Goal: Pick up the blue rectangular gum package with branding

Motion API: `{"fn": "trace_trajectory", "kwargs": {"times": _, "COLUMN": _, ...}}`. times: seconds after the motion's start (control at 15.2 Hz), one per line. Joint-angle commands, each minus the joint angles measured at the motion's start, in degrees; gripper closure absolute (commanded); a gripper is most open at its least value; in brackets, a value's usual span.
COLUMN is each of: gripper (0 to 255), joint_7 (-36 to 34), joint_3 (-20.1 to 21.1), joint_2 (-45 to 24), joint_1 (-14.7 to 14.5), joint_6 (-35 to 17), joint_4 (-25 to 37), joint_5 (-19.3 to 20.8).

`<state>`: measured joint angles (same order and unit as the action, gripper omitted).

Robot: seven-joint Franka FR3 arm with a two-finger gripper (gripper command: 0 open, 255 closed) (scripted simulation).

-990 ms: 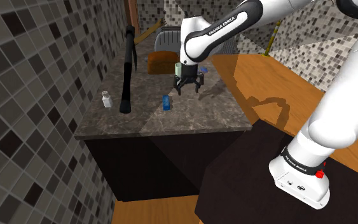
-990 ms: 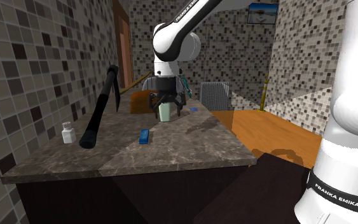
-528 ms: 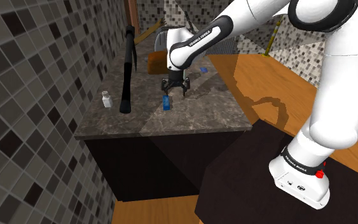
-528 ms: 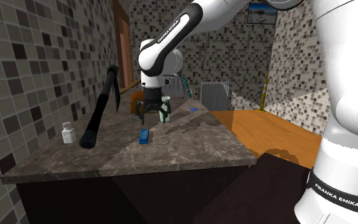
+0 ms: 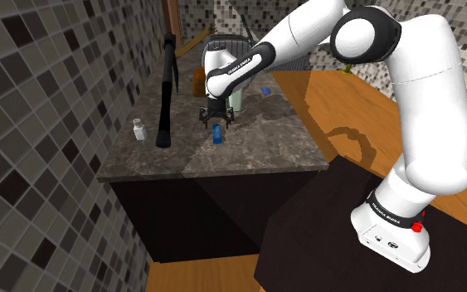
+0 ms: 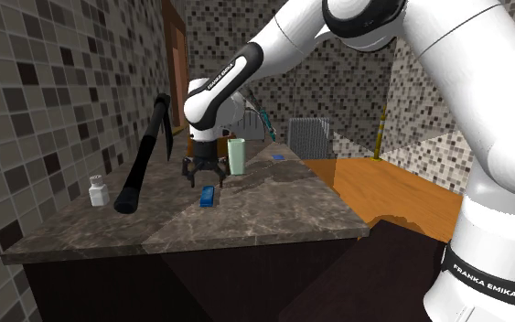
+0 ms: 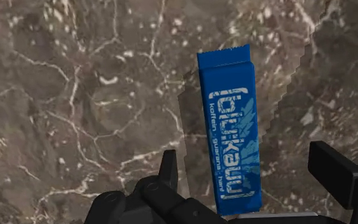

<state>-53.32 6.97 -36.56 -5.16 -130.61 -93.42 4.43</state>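
Dark stone veined in white makes up the surface (image 5: pixel 248 158), which stands against a wall of small grey and black tiles. Toward its near edge, at the shoulder view's left, a small white bottle (image 5: pixel 139 128) sits beside the foot of a long black pole (image 5: pixel 167 83) that slants up along the wall.

Just beyond, near the middle of the surface, lies the gum package (image 7: pixel 230 127). It is a flat, slim blue rectangle with crisp edges, a smooth printed face and pale lettering along its length. The end effector (image 7: pixel 247 167) hangs over it, pointing down, with its fingers spread wide. The package lies between them across its narrow width, touched by neither.

I judge this to be the end of the approach, with the grasp not yet made. The next move, as I read it, is to lower until the fingertips straddle the package close to the stone, then close on its long sides. Being so thin, it offers little to grip.

Farther back stands a pale green tumbler (image 6: pixel 237 155), upright and plain.
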Motion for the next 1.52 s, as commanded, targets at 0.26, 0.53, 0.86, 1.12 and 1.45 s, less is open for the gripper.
{"fn": "trace_trajectory", "kwargs": {"times": 0.26, "gripper": 0, "joint_7": -0.4, "joint_3": -0.4, "joint_2": -3.3, "joint_1": -0.2, "joint_6": -3.2, "joint_4": 0.2, "joint_5": 0.4}}
{"fn": "trace_trajectory", "kwargs": {"times": 0.53, "gripper": 255, "joint_7": -0.4, "joint_3": -0.4, "joint_2": -3.6, "joint_1": -0.3, "joint_6": -3.5, "joint_4": 0.2, "joint_5": 0.4}}
{"fn": "trace_trajectory", "kwargs": {"times": 0.86, "gripper": 255, "joint_7": -0.2, "joint_3": -0.4, "joint_2": -3.4, "joint_1": -0.1, "joint_6": -3.3, "joint_4": 0.2, "joint_5": 0.4}}
{"fn": "trace_trajectory", "kwargs": {"times": 1.12, "gripper": 255, "joint_7": -0.3, "joint_3": -0.3, "joint_2": -3.1, "joint_1": -0.2, "joint_6": -2.9, "joint_4": 0.2, "joint_5": 0.3}}
{"fn": "trace_trajectory", "kwargs": {"times": 1.45, "gripper": 255, "joint_7": -0.2, "joint_3": -0.1, "joint_2": -0.6, "joint_1": -0.1, "joint_6": -0.4, "joint_4": 0.3, "joint_5": 0.1}}
